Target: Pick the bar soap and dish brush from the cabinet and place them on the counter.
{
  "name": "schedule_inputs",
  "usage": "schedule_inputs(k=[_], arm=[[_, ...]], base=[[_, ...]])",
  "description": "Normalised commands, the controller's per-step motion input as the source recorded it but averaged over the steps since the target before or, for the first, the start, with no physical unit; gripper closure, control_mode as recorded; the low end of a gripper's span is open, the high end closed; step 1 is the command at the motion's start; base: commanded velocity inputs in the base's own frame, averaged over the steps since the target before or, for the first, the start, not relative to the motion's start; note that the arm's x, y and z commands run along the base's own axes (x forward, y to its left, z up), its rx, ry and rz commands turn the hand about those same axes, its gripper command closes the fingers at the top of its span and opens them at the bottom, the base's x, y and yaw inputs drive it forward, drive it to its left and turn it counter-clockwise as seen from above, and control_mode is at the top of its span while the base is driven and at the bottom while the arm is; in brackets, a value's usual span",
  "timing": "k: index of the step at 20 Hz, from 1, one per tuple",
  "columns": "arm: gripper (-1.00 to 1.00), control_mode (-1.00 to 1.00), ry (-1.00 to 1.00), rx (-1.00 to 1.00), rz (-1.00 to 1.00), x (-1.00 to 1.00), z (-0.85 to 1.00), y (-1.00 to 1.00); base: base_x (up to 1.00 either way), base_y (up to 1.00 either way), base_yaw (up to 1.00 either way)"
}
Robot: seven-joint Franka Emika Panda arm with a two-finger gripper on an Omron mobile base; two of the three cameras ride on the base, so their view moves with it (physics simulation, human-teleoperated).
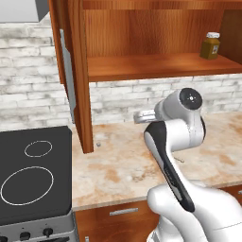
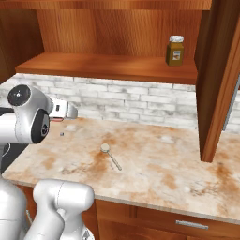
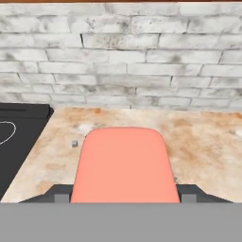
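While claw (image 3: 125,198) hangs above beige blotched surface (image 1: 118,170), pink bar soap (image 3: 125,165) sits clamped between its two dark fingertips (image 3: 56,193), broad flat face toward hand camera. Landmark: black stovetop (image 1: 33,175). Soap and claw hover just right of stovetop, in front of white brick wall (image 3: 123,52). Small silver-headed dish brush (image 2: 110,155) lies flat on surface, further right of stovetop. Open cabinet (image 1: 156,66) hangs above and right of stovetop; amber jar (image 1: 210,46) stands on its shelf.

The pink bar soap (image 3: 125,165) sits between the fingers (image 3: 60,194), above the blotchy counter (image 3: 203,142).
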Motion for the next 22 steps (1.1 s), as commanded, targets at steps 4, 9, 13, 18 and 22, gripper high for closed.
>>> schedule_inputs(k=[4,9,13,18,22], arm=[[1.00,-1.00,-0.01,0.00,0.02,0.00,-0.62,0.00],[1.00,-1.00,0.00,0.00,0.02,0.00,-0.62,0.00],[1.00,-1.00,0.00,-0.01,0.03,0.00,-0.62,0.00],[1.00,-1.00,0.00,-0.03,0.03,0.00,-0.62,0.00],[1.00,-1.00,-0.04,-0.02,0.03,0.08,-0.62,-0.03]], base=[[0.00,0.00,0.00],[0.00,0.00,0.00],[0.00,0.00,0.00],[0.00,0.00,0.00],[0.00,0.00,0.00]])
